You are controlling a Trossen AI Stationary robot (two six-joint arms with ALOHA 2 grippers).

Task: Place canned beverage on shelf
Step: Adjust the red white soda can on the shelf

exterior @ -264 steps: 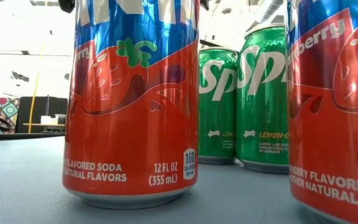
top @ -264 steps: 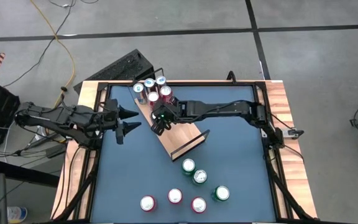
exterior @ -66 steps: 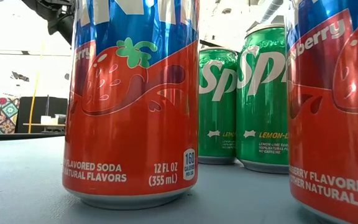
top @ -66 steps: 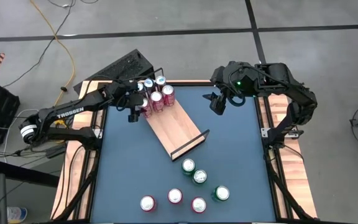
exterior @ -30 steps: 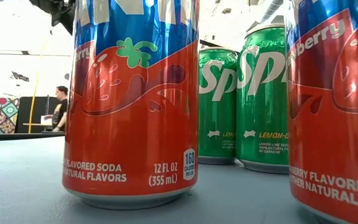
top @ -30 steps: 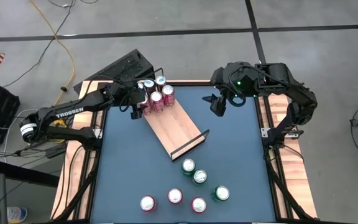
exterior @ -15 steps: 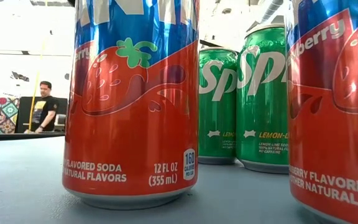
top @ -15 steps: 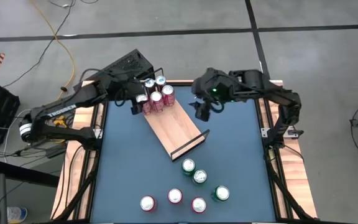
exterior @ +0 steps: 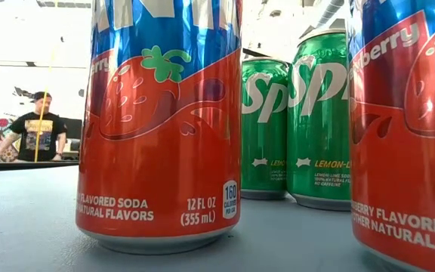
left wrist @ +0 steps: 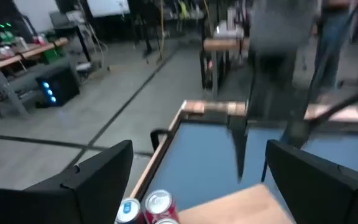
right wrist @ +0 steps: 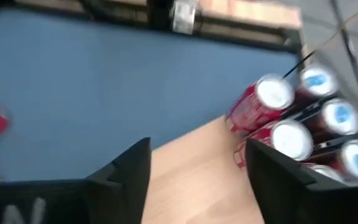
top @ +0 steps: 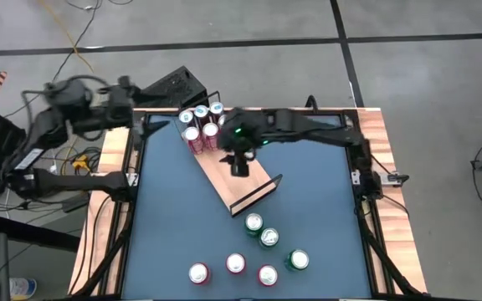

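The shelf, a light-wood board with black end rails, lies slantwise on the blue table. Several red cans stand upright on its far end, also seen in the right wrist view. My right gripper hovers open over the board's bare middle, just beside those cans, with nothing between its fingers. My left gripper is raised over the table's far left corner, open and empty. Loose red cans and green cans stand near the front edge.
The low view is filled by a red strawberry can and green cans standing close to the camera. A person is in the room behind. A black box lies beyond the far edge. Bare blue table spreads left of the shelf.
My left gripper has risen and drawn back from the shelf's cans toward the table's far left corner. My right gripper has swung from the far right toward the left and come back over the shelf's board. The cans have stayed put. The person behind has walked along.
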